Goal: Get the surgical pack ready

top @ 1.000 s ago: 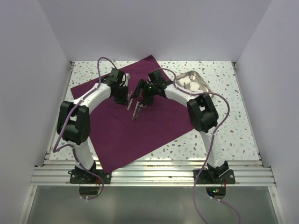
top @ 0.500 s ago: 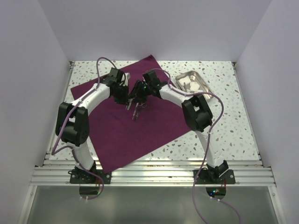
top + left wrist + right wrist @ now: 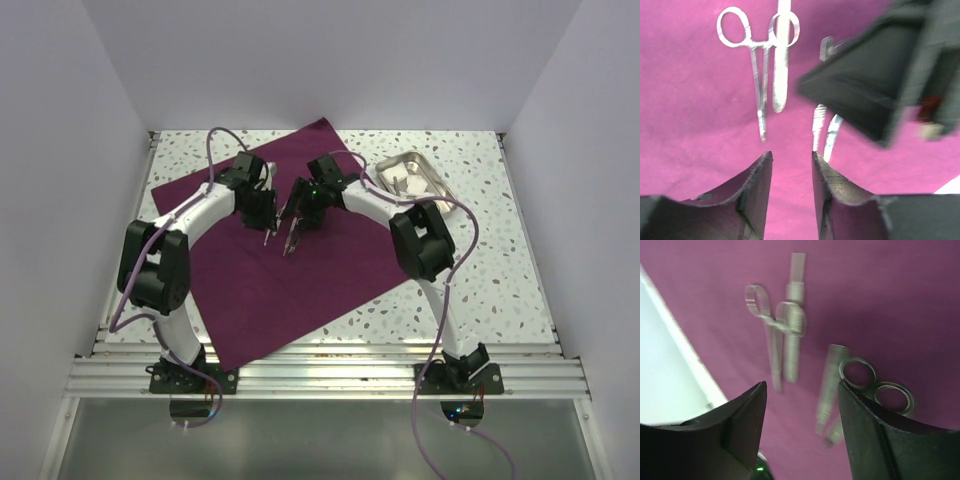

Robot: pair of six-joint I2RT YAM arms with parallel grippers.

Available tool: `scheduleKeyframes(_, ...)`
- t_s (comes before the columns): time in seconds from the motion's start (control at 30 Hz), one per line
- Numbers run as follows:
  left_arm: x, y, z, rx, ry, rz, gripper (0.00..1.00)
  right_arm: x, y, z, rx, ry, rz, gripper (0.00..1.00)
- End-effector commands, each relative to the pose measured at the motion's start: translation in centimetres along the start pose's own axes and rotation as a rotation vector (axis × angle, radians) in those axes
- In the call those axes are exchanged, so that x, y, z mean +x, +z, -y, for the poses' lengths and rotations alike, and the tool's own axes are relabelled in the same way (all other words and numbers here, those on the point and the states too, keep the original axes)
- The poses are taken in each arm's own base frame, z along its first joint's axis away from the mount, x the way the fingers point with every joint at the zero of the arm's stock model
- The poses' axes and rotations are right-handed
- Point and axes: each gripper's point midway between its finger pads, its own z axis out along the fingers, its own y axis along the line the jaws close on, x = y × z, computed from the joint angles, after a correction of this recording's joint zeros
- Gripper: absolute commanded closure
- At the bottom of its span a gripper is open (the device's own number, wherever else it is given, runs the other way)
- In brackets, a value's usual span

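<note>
The surgical pack is a deep purple drape (image 3: pixel 270 270) spread flat as a large sheet on the table. Several steel instruments (image 3: pixel 291 240) lie on its middle: ring-handled forceps (image 3: pixel 759 65) beside a flat handle (image 3: pixel 781 70), and scissors (image 3: pixel 875 387) with another flat handle (image 3: pixel 830 382). My left gripper (image 3: pixel 266 228) hovers just left of them, its jaws (image 3: pixel 790 167) a little apart and empty. My right gripper (image 3: pixel 297 205) hovers just behind them, open and empty (image 3: pixel 802 397). It shows as a dark blurred block in the left wrist view (image 3: pixel 880 80).
A shiny steel tray (image 3: pixel 432 181) with white gauze squares (image 3: pixel 400 180) stands on the speckled table at the back right, off the drape. White walls close in the left, back and right sides. The aluminium rail (image 3: pixel 330 375) runs along the near edge.
My left gripper has drawn slightly toward the near side, away from the right gripper. The right gripper has shifted only a little. The forceps have shifted slightly toward the near side.
</note>
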Motion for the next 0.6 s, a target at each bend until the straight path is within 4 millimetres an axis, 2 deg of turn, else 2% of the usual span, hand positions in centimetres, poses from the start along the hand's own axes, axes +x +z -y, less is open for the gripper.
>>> scheduleKeyframes(0.0,-0.3,1.1,-2.0,-0.080,0.036,0.025,0.58,-2.8,-6.8,0.6,0.107,-0.080,0.100,0.36)
scheduleKeyframes(0.07,-0.5,1.4,-2.2,-0.089,0.041,0.028,0.58,-3.6,-8.3,1.5,0.147,-0.104,0.138,0.36)
scheduleKeyframes(0.1,-0.5,1.8,-2.3,-0.091,0.041,0.027,0.58,-3.9,-9.8,1.7,0.151,-0.114,0.158,0.35)
scheduleKeyframes(0.2,-0.6,2.8,-2.5,-0.098,0.041,0.018,0.62,-4.5,-12.0,2.9,0.162,-0.106,0.184,0.35)
scheduleKeyframes(0.27,-0.7,3.4,-2.8,-0.108,0.048,0.009,0.66,-4.6,-12.5,4.0,0.170,-0.087,0.183,0.35)
scheduleKeyframes(0.4,-0.6,4.1,-3.2,-0.128,0.059,-0.001,0.70,-4.8,-13.6,3.6,0.147,-0.083,0.205,0.36)
scheduleKeyframes(0.57,-0.5,4.9,-3.5,-0.139,0.061,-0.015,0.72,-5.2,-13.9,2.6,0.120,-0.087,0.216,0.36)
